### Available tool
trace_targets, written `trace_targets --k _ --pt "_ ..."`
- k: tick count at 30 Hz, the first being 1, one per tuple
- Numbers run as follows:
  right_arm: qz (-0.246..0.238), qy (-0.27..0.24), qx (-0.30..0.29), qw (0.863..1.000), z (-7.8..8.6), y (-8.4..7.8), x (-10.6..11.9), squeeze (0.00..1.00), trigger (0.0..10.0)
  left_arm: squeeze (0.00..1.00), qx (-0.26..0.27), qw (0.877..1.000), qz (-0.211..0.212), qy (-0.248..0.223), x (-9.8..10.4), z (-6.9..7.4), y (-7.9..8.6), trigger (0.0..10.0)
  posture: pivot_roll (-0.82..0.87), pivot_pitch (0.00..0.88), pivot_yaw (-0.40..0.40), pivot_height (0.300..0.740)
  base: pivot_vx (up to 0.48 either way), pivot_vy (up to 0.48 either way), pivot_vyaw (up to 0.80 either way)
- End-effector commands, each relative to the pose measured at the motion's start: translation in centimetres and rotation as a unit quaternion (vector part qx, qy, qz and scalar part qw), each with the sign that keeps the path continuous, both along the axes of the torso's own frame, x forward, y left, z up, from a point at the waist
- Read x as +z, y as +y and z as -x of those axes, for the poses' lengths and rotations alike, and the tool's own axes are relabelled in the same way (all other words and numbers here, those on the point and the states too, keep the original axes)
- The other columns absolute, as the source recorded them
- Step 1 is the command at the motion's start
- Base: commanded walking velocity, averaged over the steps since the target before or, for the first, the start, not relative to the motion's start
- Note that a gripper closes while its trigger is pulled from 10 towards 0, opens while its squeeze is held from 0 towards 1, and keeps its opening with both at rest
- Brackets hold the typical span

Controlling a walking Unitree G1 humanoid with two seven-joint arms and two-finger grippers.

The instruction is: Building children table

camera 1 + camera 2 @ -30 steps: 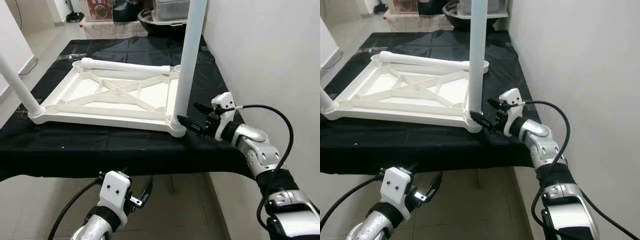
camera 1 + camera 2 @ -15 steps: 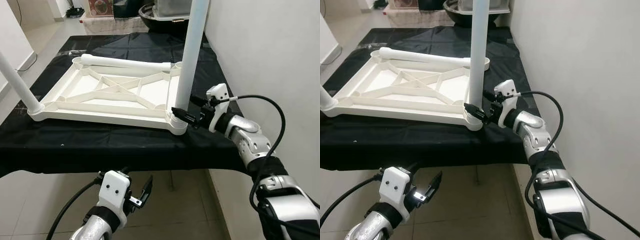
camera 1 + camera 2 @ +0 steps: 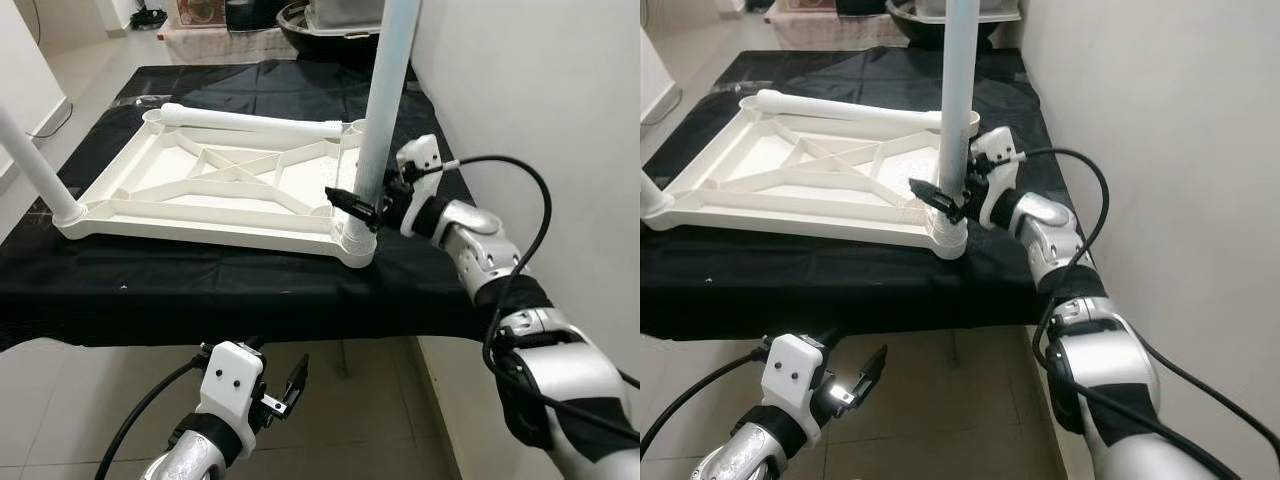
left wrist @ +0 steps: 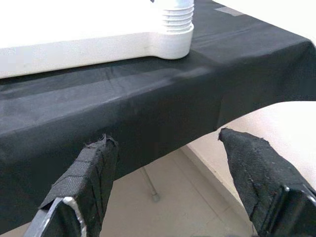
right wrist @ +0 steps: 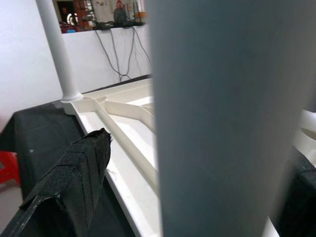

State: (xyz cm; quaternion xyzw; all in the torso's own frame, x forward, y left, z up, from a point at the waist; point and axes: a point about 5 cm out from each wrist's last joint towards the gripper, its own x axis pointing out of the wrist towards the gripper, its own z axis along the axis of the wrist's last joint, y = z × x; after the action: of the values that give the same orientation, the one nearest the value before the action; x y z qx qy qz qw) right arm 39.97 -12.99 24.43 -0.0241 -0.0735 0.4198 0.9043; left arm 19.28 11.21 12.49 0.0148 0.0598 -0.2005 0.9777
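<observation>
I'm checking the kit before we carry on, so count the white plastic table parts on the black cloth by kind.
Upside-down white plastic tabletop with cross ribs: 1
White plastic legs standing screwed in: 2, near right, near left
White plastic leg lying loose across the far edge: 1
Total: 4

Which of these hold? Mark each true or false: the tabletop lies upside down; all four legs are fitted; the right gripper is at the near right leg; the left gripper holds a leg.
1. The white tabletop lies upside down on the black cloth. True.
2. All four legs are fitted. False: one loose leg lies across the far edge.
3. The right gripper is at the near right leg. True.
4. The left gripper holds a leg. False: it hangs open below the table edge.
</observation>
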Motion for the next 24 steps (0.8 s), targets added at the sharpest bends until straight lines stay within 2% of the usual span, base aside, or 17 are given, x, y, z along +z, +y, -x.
trace_targets --k 1,9,21,22,24 --pt "0.004 0.003 0.001 1.000 -0.15 0.30 -0.08 0.00 10.0 0.00 0.000 1.000 -0.004 0.005 0.05 0.26 0.01 10.0 0.19 0.188 -0.034 0.740 0.000 0.000 0.00" --pt "0.000 0.004 0.003 1.000 -0.49 0.82 0.65 0.00 10.0 0.00 0.002 1.000 -0.004 0.005 0.15 0.36 -0.07 10.0 0.19 0.196 -0.043 0.740 0.000 0.000 0.00" --pt "0.002 0.010 -0.008 1.000 -0.67 0.40 0.53 0.00 10.0 0.00 0.003 1.000 -0.005 0.006 0.09 0.33 0.01 10.0 0.19 0.197 -0.044 0.740 0.000 0.000 0.00" --pt "0.000 0.010 -0.011 1.000 -0.70 0.35 0.53 0.00 0.0 0.00 0.003 1.000 -0.006 0.007 0.06 0.33 0.02 10.0 0.19 0.197 -0.040 0.740 0.000 0.000 0.00" --pt "0.000 0.010 -0.011 1.000 -0.70 0.35 0.53 0.00 0.0 0.00 0.003 1.000 -0.006 0.007 0.06 0.33 0.02 10.0 0.19 0.197 -0.040 0.740 0.000 0.000 0.00"
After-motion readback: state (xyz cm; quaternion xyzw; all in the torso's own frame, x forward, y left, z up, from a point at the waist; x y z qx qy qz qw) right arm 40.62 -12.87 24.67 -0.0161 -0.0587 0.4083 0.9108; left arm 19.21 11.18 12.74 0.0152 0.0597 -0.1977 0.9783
